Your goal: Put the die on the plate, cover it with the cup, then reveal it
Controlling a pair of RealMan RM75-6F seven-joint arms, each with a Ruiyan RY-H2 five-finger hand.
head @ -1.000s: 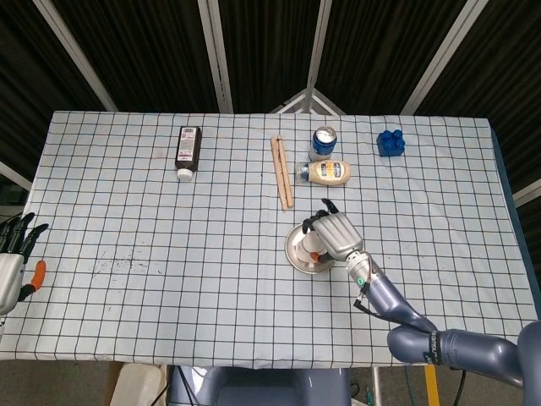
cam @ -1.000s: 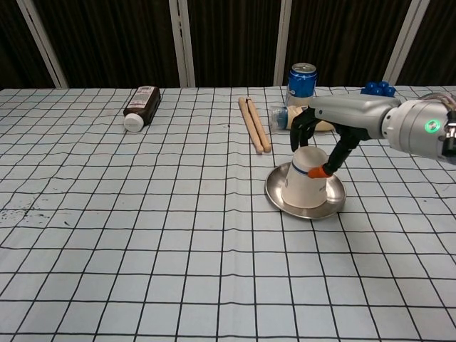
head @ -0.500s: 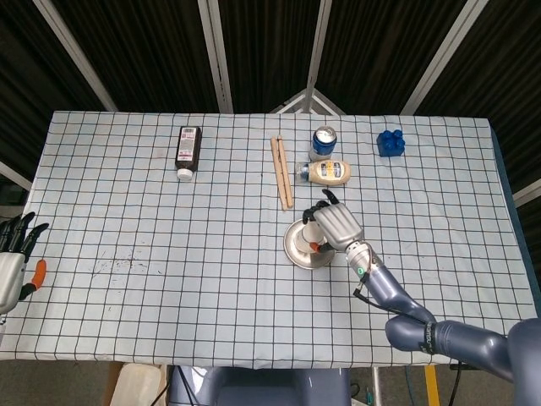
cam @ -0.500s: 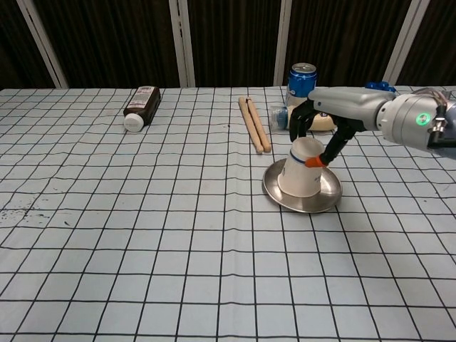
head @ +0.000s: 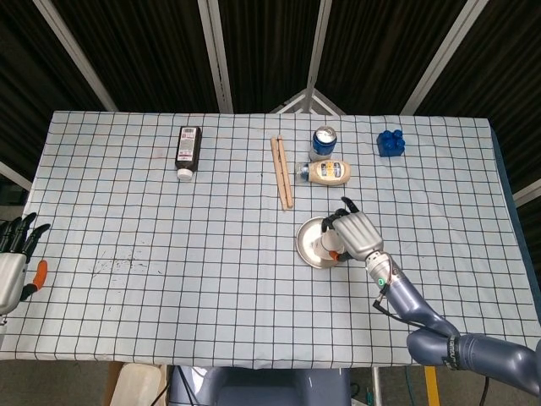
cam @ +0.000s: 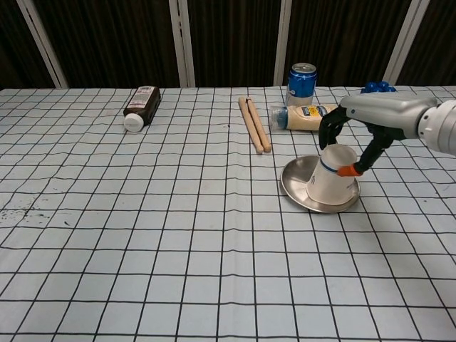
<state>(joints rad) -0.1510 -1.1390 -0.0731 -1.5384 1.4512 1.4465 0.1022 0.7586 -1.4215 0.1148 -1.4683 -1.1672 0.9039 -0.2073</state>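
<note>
The white paper cup with a blue band (cam: 332, 182) is seen upside down on the round silver metal plate (cam: 293, 180), leaning towards the plate's right rim. It is gripped from the side by the right hand (cam: 354, 140), whose fingers pinch it across its upper body; the cup's long axis runs upwards. The die is not visible and is judged to lie under the cup. A straight lift along that axis is called for. The left hand (head: 14, 262), far left of the plate, is held open, holding nothing.
</note>
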